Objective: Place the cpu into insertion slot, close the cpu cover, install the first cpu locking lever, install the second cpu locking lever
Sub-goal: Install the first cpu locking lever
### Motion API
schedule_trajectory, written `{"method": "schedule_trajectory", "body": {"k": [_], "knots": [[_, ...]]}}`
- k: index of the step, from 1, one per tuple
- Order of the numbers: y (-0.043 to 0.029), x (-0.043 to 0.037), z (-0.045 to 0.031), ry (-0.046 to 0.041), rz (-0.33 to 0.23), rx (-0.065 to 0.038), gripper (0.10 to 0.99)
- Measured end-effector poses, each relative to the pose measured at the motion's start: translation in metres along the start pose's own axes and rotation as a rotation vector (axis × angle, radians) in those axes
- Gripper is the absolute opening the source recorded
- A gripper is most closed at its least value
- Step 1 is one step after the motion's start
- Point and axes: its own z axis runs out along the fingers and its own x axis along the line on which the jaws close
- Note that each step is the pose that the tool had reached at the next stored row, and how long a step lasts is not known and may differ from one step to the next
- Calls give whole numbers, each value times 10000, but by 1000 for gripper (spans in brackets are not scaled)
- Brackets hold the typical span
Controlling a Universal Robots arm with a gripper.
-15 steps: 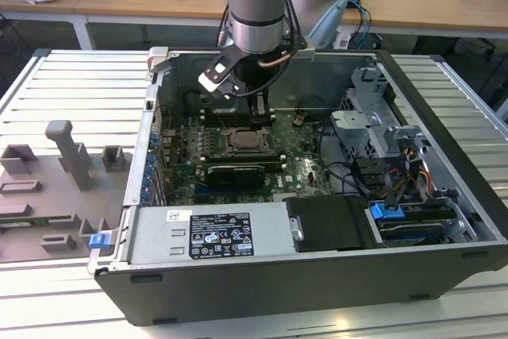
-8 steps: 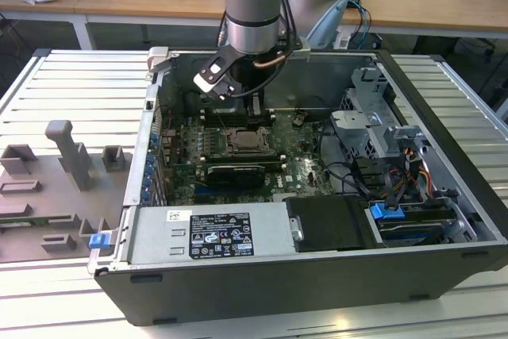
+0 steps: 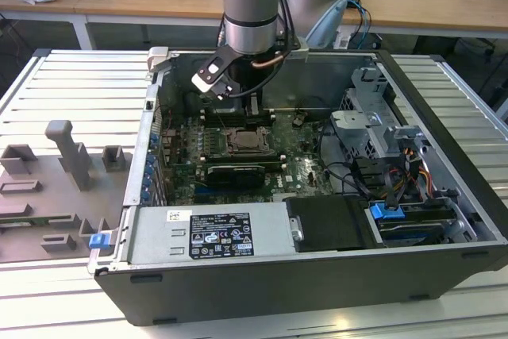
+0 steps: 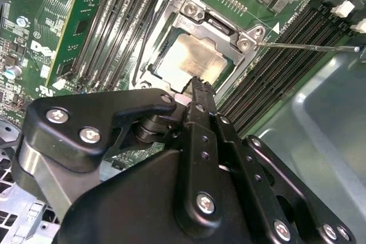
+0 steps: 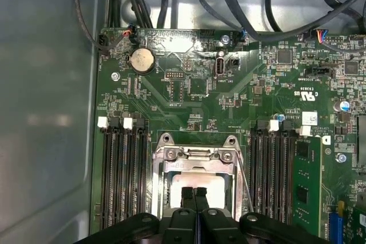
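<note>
- The gripper (image 5: pixel 195 194) is matte black metal with bolted links. In the first wrist view its two narrow fingers are pressed together, tip against tip, with nothing visible between them.
- The cpu (image 5: pixel 197 180) lies directly under and just beyond those tips. It is a flat, pale silver-beige square with a dull brushed look, and it sits down inside the insertion slot (image 4: pixel 191 8).
- The cpu cover (image 5: pixel 162 176) is a thin, shiny steel frame. It lies flat around the chip, whose face shows through the cut-out middle.
- In the second wrist view the fingertips hover at the near edge of that frame. I cannot tell whether they touch it.
- A slim wire lever (image 4: pixel 303 46) sticks out from one corner of the socket and angles away from the hand, over the memory slots.
- Long black memory slots (image 5: pixel 123 170) with white end clips run in ribbed rows on both sides of the fingers.
- The green circuit board (image 5: pixel 189 90) spreads out beyond the hand. It is glossy and finely traced, with a round silver coin battery (image 5: pixel 142 59) further out.
- In the exterior view the smooth grey arm (image 3: pixel 250 5) reaches down into the open dark steel computer case (image 3: pixel 444 109).
</note>
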Motion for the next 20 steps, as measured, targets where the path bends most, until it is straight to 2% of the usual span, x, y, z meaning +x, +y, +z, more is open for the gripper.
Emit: {"method": "schedule_trajectory", "body": {"k": [5,8,9,10,11,12,13,16,18,20], "knots": [[-1,0,-5,-6,1,2,106],[1,1,-40,-7,1,1,106],[9,4,-145,-5,1,1,106],[14,7,-216,-6,1,1,106],[22,11,-334,-6,1,2,106],[24,12,-371,-7,1,3,106],[24,13,-372,1,-75,2,106],[24,13,-370,66,-1055,26,106],[24,13,-370,91,-1494,95,106],[24,20,-369,135,-1749,364,106]]}}
